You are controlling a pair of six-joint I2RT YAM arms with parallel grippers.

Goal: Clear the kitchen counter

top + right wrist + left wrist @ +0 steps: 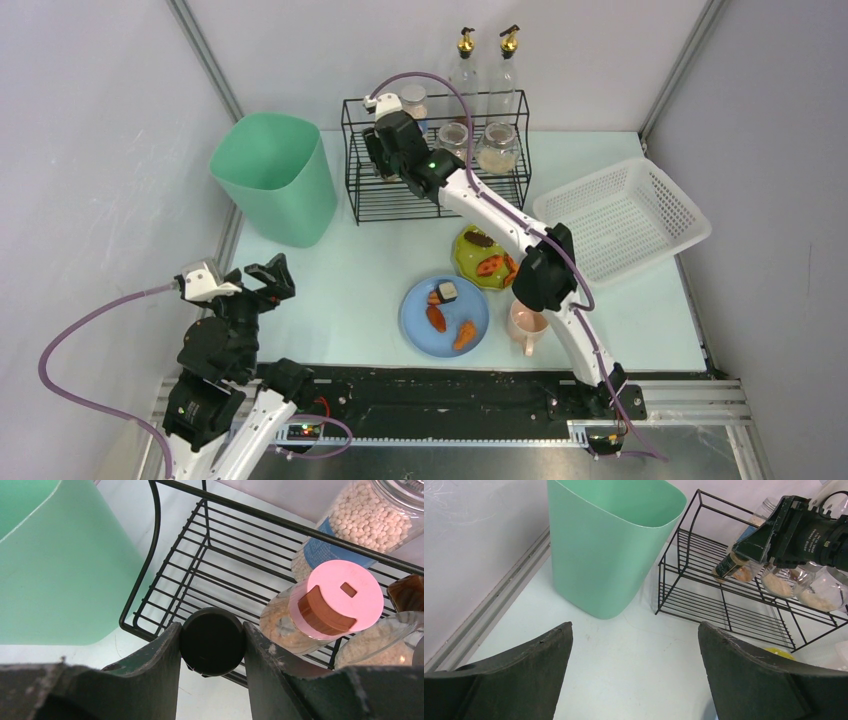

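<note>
My place is a lab cell staged as a kitchen: plain panels and aluminium posts wall the bench, which holds a jar rack, 2 oil bottles, plated food.

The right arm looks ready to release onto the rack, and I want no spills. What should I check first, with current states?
1. Right gripper shut on the black-capped bottle: ok.
2. Bottle at the wire rack: ok.
3. Bare shelf space beside the pink-lidded jar: ok.
4. Bottle's base resting on the shelf: cannot tell.
5. Left gripper open, away from the rack, facing the green bin: ok.
</note>
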